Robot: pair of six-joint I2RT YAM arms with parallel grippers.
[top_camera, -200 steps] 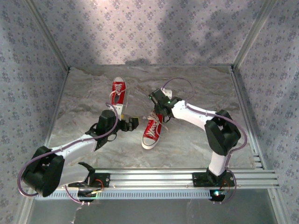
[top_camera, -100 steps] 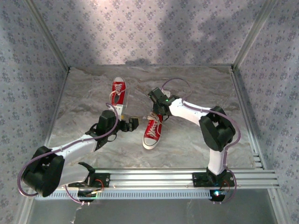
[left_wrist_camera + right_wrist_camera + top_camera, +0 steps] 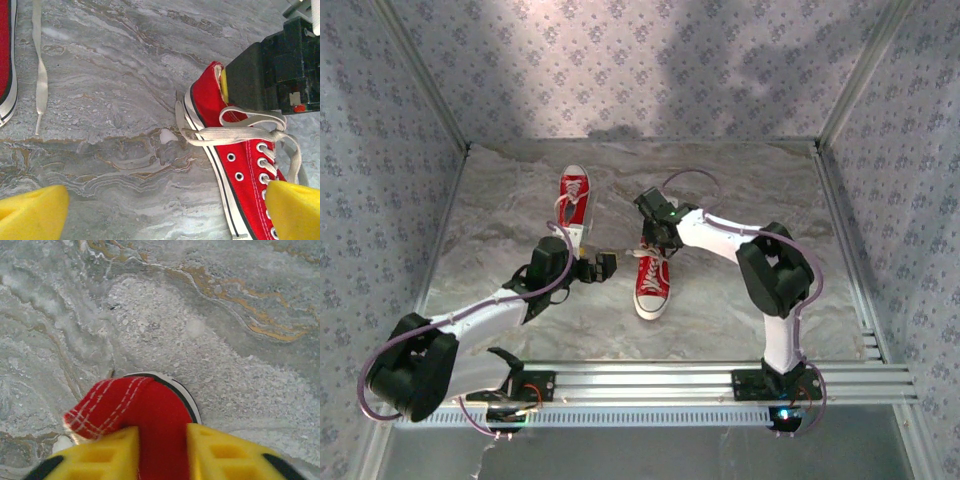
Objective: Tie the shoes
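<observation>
At table (image 3: 720,310) centre, right gripper (image 3: 162,452) is pinching a shoe (image 3: 147,407) by its heel.
Left gripper (image 3: 165,212) is hanging wide open (laces (image 3: 240,132) lying untied).

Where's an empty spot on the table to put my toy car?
Far right corner of the table, beyond the right arm, is bare. So is the left edge beside the far shoe. The middle is crowded: near shoe, loose laces, left fingers, right fingers.
</observation>
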